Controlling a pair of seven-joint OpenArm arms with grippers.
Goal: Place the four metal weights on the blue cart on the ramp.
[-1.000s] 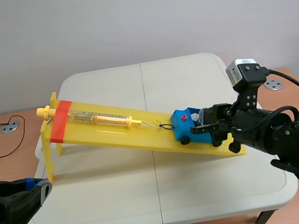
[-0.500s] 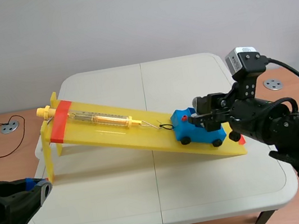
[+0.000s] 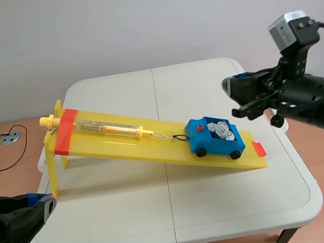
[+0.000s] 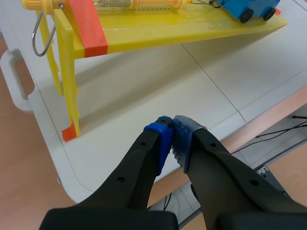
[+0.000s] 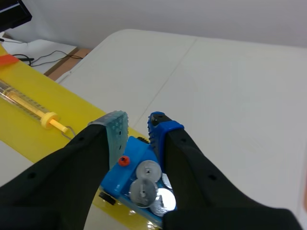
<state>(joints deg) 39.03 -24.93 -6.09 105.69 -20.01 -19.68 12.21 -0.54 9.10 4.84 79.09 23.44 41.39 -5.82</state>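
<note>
— Scene view: the right gripper (image 3: 233, 96)?
— Right of centre, above the table, fingers slightly apart, empty. The left gripper (image 4: 172, 127) is closed, empty.
— The weights (image 3: 217, 129)?
— In the blue cart (image 3: 212, 144), low on the ramp (image 3: 154, 147); their count is unclear.

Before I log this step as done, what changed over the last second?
The right hand rose from the blue cart and pulled back to its own side, empty, leaving the metal weights in it. Cart, ramp and left hand stayed put.

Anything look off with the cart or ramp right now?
Nothing stands out. The metal weights lie inside the blue cart, none spilled. The cart sits upright on the yellow ramp, near its low end.
</note>
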